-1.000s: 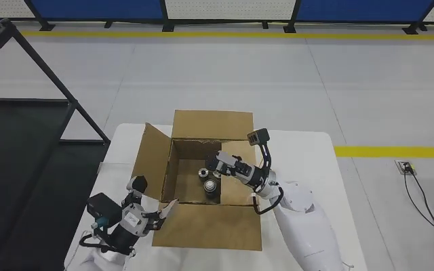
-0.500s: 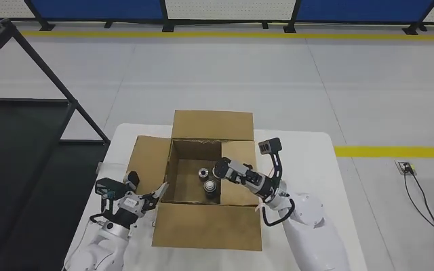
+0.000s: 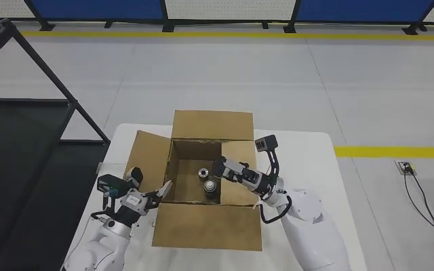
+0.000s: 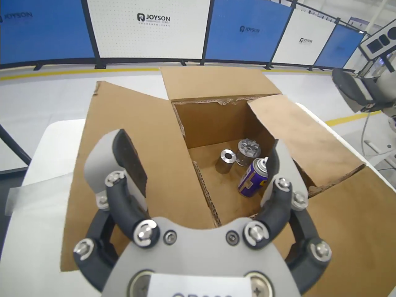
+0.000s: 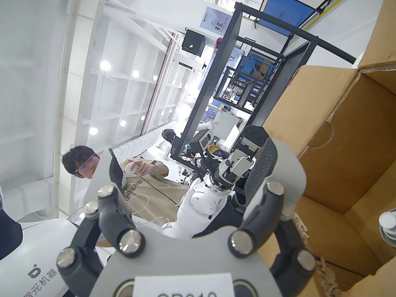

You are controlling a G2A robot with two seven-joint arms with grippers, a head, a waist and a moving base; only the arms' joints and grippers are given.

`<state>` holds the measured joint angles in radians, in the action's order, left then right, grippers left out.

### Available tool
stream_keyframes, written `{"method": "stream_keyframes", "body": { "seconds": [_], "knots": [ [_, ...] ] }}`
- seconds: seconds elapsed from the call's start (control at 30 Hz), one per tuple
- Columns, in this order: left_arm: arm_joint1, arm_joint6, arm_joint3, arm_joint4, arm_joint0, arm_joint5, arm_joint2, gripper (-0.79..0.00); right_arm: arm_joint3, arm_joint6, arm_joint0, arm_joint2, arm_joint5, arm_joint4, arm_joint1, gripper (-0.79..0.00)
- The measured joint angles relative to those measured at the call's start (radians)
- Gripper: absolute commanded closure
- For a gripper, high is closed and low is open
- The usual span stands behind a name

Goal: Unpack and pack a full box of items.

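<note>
white table point(image 3: 308, 146) underneath, biggest thing out there. on it, brown cardboard box point(image 3: 203, 230), top open, flaps splayed out. left gripper point(image 3: 150, 184) just outside box's left wall, over the left flap, fingers spread wide, nothing btwn them. right gripper point(image 5: 191, 151) up at box's right edge, above the right flap, also wide open & holding nothing. down on the box floor, 3 items close together: purple spray can point(image 4: 252, 179) w/ white nozzle, nearest the front wall; flanged metal part point(image 4: 247, 152) behind it; plain metal cylinder point(image 4: 226, 162) w/ centre hole just beside both, touching or not, can't tell.
</note>
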<state>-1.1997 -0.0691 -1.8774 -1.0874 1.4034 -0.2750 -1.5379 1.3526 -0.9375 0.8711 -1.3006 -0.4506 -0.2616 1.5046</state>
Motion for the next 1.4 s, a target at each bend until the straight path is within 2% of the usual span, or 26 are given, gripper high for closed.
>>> {"method": "stream_keyframes", "body": {
  "seconds": [0.37,0.57,0.7,0.8,0.93,1.07,1.2,1.4],
  "knots": [
    [-0.009,-0.075,0.002,-0.013,-0.091,0.030,0.098,-0.785,0.080,0.019,0.079,-0.018,-0.024,0.014,-0.022,-0.785],
    [-0.013,-0.124,0.017,0.009,-0.149,0.053,0.117,-0.785,0.113,0.029,0.113,-0.026,-0.027,0.018,-0.033,-0.785],
    [-0.012,-0.232,0.040,0.051,-0.201,0.020,0.128,-0.785,0.131,0.034,0.130,-0.031,-0.035,0.018,-0.040,-0.785],
    [-0.013,-0.325,0.074,0.147,-0.252,-0.005,0.135,-0.785,0.148,0.029,0.146,-0.037,-0.049,0.013,-0.046,-0.785],
    [-0.014,-0.483,0.148,0.303,-0.336,-0.028,0.148,-0.785,0.171,-0.007,0.173,-0.048,-0.069,-0.001,-0.057,-0.785],
    [-0.016,-0.592,0.219,0.408,-0.404,-0.025,0.170,-0.785,0.184,-0.035,0.199,-0.059,-0.080,-0.014,-0.067,-0.785],
    [-0.016,-0.644,0.252,0.419,-0.447,-0.002,0.192,-0.785,0.194,-0.037,0.218,-0.064,-0.083,-0.016,-0.075,-0.785],
    [-0.015,-0.639,0.248,0.400,-0.449,0.001,0.197,-0.785,0.203,-0.020,0.233,-0.060,-0.084,-0.009,-0.084,-0.785]
  ]
}}
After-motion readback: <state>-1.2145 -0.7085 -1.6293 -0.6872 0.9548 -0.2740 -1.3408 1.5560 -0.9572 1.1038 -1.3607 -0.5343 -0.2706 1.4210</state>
